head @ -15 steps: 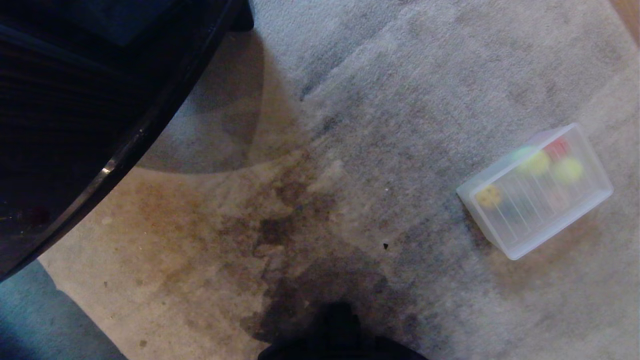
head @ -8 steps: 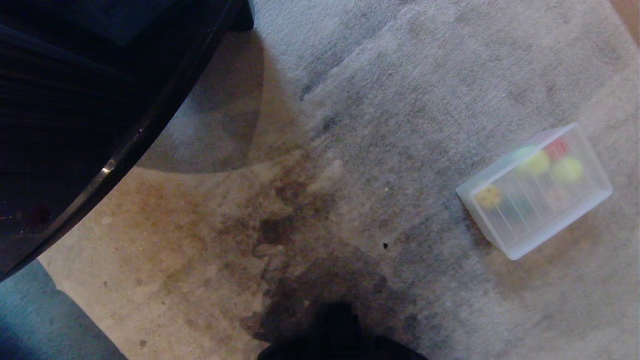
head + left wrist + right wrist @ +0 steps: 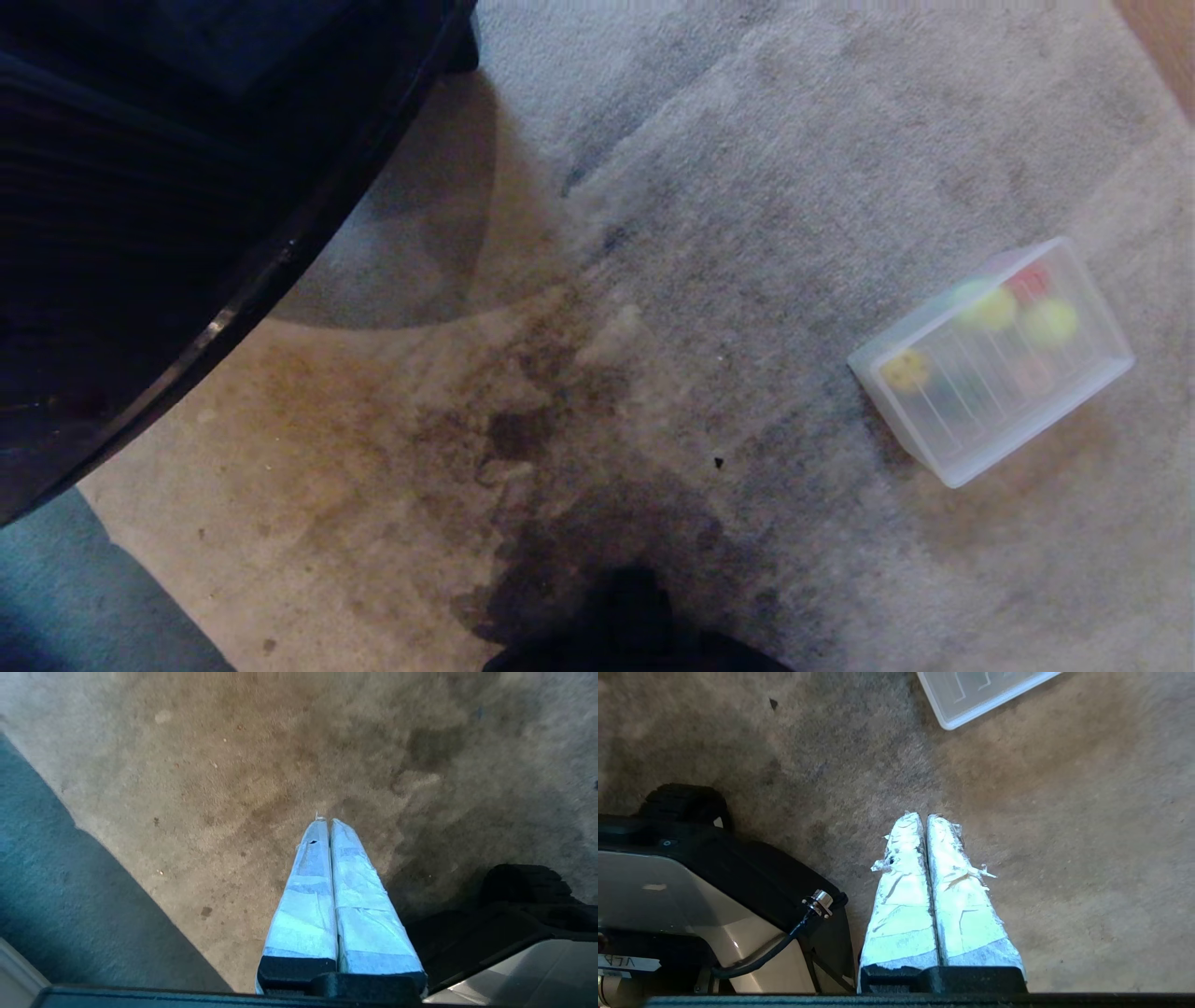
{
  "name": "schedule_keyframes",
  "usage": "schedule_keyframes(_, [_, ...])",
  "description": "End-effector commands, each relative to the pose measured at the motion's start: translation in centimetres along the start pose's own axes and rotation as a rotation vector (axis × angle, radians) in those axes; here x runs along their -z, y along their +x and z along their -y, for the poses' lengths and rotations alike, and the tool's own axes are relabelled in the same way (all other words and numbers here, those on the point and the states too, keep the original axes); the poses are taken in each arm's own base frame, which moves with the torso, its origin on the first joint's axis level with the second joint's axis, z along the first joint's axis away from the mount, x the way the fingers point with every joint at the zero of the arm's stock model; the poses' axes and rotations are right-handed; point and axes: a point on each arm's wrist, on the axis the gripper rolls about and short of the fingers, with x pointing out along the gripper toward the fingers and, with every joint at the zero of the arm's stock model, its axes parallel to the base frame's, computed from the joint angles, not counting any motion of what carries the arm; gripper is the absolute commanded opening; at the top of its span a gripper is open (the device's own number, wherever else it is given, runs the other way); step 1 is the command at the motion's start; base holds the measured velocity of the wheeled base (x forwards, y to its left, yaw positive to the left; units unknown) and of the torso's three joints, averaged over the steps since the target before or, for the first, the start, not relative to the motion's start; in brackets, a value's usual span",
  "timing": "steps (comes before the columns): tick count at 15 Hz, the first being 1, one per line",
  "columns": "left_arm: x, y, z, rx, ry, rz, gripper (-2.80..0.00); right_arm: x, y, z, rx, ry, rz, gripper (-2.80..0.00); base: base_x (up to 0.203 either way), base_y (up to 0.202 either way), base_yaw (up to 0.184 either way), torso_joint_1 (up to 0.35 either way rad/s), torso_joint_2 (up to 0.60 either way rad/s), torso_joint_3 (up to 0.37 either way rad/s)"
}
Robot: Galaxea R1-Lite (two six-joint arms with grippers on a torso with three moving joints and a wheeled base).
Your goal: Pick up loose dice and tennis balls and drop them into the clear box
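The clear box [image 3: 1074, 397] stands on the carpet at the right of the head view. Through its frosted plastic I see two tennis balls [image 3: 988, 306] [image 3: 1047, 322], a red die [image 3: 1027, 278] and a yellow die [image 3: 906, 369], all blurred. No loose dice or balls show on the carpet. Neither arm is in the head view. My left gripper [image 3: 325, 820] hangs shut and empty over stained carpet. In the same way my right gripper [image 3: 923, 815] is shut and empty, with a corner of the clear box [image 3: 971, 695] some way ahead of its tips.
A dark round-edged piece of furniture [image 3: 140, 233] fills the upper left. My black base [image 3: 635, 625] shows at the bottom middle and beside the right gripper [image 3: 691, 858]. A teal floor strip [image 3: 56, 597] lies lower left; wood floor [image 3: 1167, 37] shows top right.
The whole head picture has shifted slightly, so the camera has moved. The box and what is in it keep their place on the carpet.
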Motion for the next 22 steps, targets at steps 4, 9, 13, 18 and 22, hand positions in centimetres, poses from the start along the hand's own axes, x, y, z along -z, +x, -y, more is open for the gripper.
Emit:
schedule_keyframes(4, [0.04,0.02,0.0,0.0,0.0,-0.003,-2.8,-0.01,0.03,0.0,-0.001,-0.001,-0.005,-2.8,0.0,0.0,0.0,0.001,0.0,0.186])
schedule_keyframes(9, [0.01,0.0,0.0,0.0,-0.003,0.0,-2.8,-0.01,0.03,0.0,-0.001,-0.001,-0.005,-2.8,0.0,0.0,0.0,0.003,0.0,0.204])
schedule_keyframes(13, [0.0,0.0,0.0,-0.002,-0.002,0.0,-2.8,-0.01,0.03,0.0,-0.001,-0.001,-0.005,-2.8,0.0,0.0,0.0,0.002,0.0,0.203])
schedule_keyframes(18, [0.04,0.01,0.0,-0.002,-0.003,-0.001,-2.8,-0.01,0.03,0.0,-0.001,-0.001,-0.005,-2.8,0.0,0.0,0.0,0.003,0.0,0.203])
schedule_keyframes(22, [0.04,0.01,0.0,-0.002,-0.003,-0.001,-2.8,-0.01,0.03,0.0,-0.001,-0.001,-0.005,-2.8,0.0,0.0,0.0,0.002,0.0,0.203])
